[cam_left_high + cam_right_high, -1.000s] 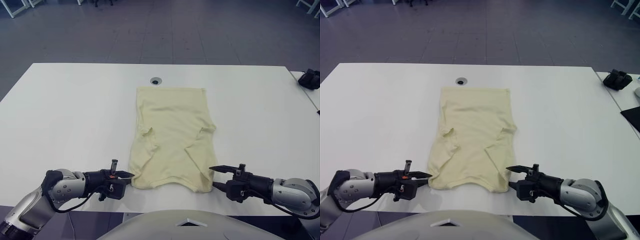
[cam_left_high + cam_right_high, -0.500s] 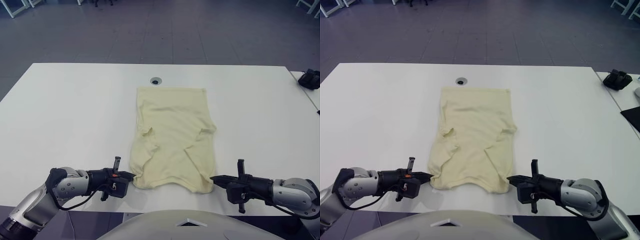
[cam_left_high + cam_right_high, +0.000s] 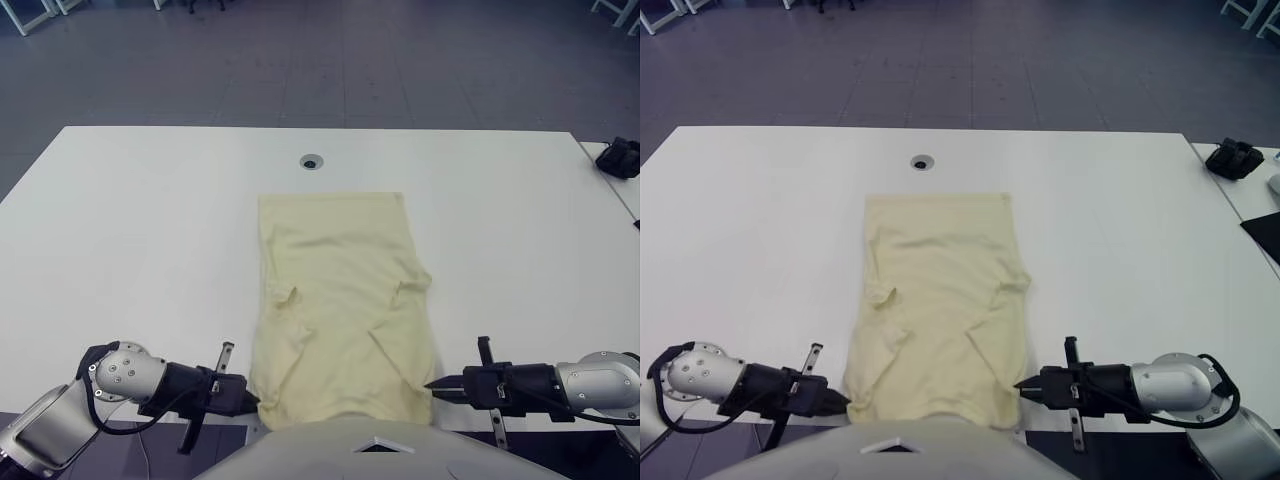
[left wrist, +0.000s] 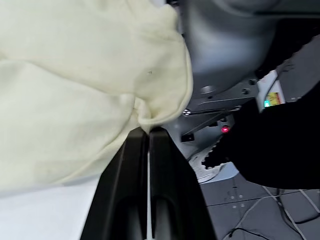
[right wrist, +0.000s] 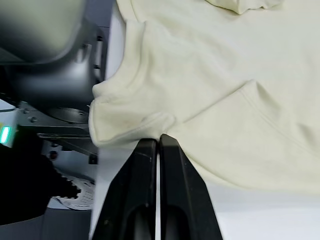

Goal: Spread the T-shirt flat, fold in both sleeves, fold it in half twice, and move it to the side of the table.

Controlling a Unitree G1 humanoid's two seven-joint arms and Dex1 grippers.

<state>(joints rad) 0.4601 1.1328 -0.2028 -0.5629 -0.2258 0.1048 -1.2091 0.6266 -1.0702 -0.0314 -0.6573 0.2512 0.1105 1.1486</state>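
Observation:
A pale yellow T-shirt [image 3: 340, 300] lies lengthwise on the white table [image 3: 130, 220], its sleeves folded in and some wrinkles around its middle. Its near end hangs a little over the table's front edge. My left gripper [image 3: 250, 400] is shut on the shirt's near left corner, and the left wrist view shows the cloth [image 4: 75, 75] pinched at the fingertips [image 4: 140, 137]. My right gripper [image 3: 432, 385] is shut on the near right corner, with the fabric [image 5: 225, 75] bunched at its fingertips [image 5: 167, 142].
A round cable hole [image 3: 312, 161] sits in the table just beyond the shirt's far edge. A black object [image 3: 620, 158] rests on a neighbouring table at the far right. Bare tabletop stretches on both sides of the shirt.
Both grippers have shut on the shirt's near corners and pulled back toward the table's front edge. The whole shirt has slid nearer, away from the cable hole.

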